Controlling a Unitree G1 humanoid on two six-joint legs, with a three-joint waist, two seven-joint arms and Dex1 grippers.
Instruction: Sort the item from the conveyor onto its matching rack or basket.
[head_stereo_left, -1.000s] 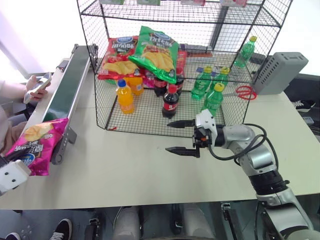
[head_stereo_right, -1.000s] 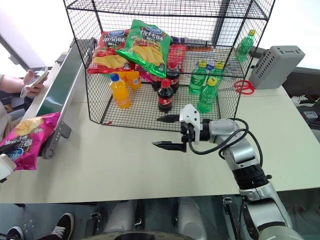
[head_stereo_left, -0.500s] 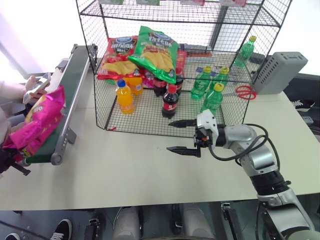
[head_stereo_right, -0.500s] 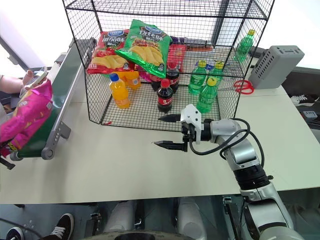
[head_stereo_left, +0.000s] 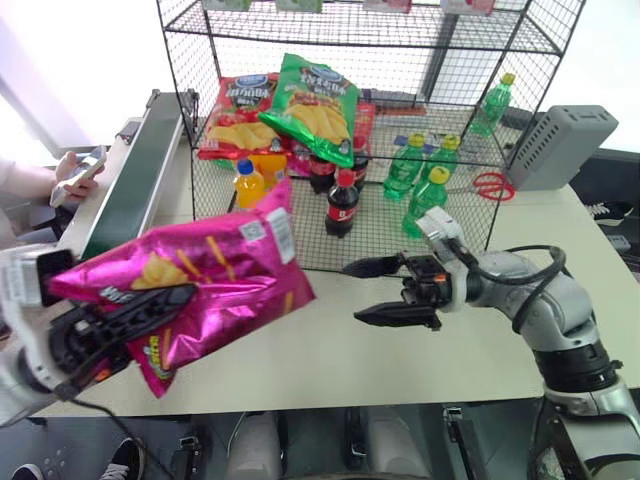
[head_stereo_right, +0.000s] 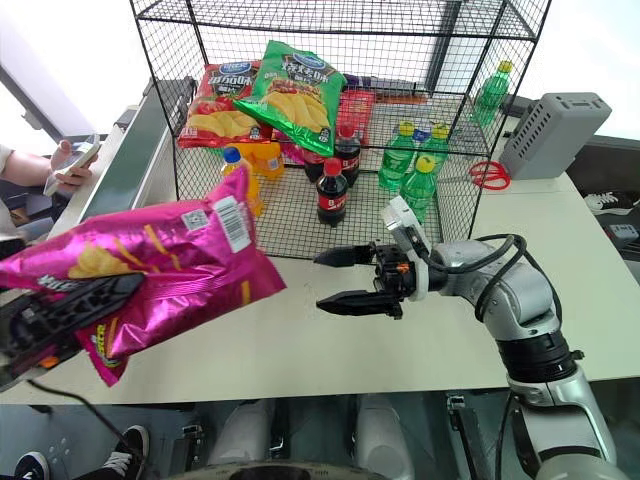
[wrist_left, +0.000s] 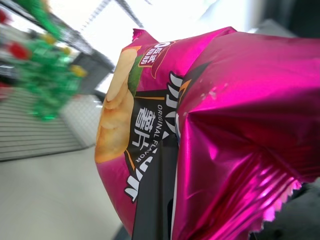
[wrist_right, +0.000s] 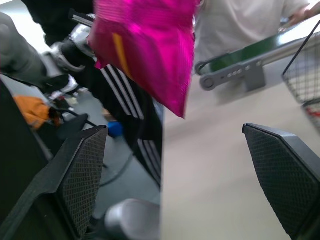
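Magenta chip bag (head_stereo_left: 215, 275) in left end effector (head_stereo_left: 150, 305)

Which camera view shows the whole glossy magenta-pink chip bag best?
The left eye view: the glossy magenta-pink chip bag appears whole there, held above the table by the left pincer. The left wrist view gives a close-up of its print; the right wrist view catches one corner.

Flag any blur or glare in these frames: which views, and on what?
Left wrist view: the green bottles in the background are smeared and out of focus, while the pink chip bag is sharp, with bright sheen on its foil. Right wrist view: the bag and the conveyor are soft, the open right gripper's fingers crisp. Left eye view: the wall behind the wire rack is blown out white.
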